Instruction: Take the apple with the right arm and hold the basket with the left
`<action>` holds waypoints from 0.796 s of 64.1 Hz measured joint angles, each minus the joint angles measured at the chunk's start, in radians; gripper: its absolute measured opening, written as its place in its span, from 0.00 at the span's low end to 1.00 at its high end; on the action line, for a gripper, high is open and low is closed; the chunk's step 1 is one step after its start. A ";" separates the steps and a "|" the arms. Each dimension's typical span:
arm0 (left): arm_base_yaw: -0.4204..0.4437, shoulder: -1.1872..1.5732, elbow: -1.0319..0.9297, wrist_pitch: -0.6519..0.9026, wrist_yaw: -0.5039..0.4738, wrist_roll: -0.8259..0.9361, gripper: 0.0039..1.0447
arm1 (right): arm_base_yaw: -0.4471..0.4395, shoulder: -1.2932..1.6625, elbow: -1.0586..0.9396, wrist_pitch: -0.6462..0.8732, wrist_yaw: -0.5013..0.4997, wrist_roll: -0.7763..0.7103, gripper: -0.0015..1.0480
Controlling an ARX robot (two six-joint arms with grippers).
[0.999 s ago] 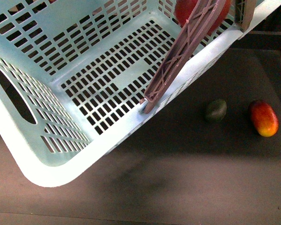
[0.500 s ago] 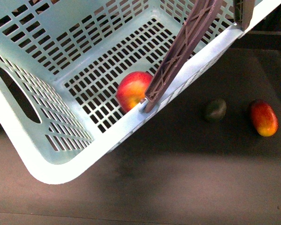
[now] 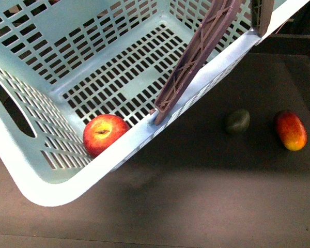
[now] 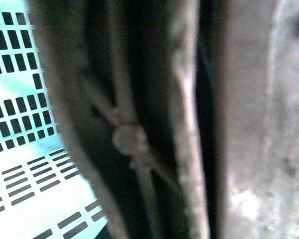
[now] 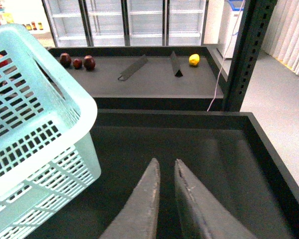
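Front view: bright, even overhead light and sharp focus throughout. The basket [image 3: 51, 175] throws a broad, soft-edged shadow onto the dark table [image 3: 222, 206] beneath its rim, and the apple [image 3: 104, 134] carries a small pale sheen. Left wrist view: bright and fairly sharp on the basket, dark and out of focus up close. The brown gripper finger is a smeared shape close to the lens, while the slotted basket wall beside it is overexposed with a greenish cast. Right wrist view: sharp, with bright glare from the lit cabinets [image 5: 129, 20] at the back and the dark table dim in the foreground.
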State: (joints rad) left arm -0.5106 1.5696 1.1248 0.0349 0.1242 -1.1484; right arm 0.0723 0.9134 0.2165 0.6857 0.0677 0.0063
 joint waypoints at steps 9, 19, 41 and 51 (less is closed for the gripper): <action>-0.001 0.000 0.000 0.000 0.002 -0.001 0.13 | -0.069 -0.098 -0.069 -0.026 -0.062 -0.003 0.02; -0.001 0.000 0.000 0.000 -0.004 -0.001 0.13 | -0.069 -0.185 -0.115 -0.069 -0.065 -0.003 0.02; -0.001 0.000 0.000 0.000 0.000 0.000 0.13 | -0.069 -0.381 -0.198 -0.166 -0.065 -0.004 0.02; -0.001 0.000 0.000 0.000 -0.004 0.000 0.13 | -0.069 -0.453 -0.198 -0.231 -0.066 -0.003 0.02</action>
State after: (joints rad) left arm -0.5114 1.5696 1.1248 0.0349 0.1200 -1.1488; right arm 0.0032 0.4606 0.0181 0.4549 0.0017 0.0029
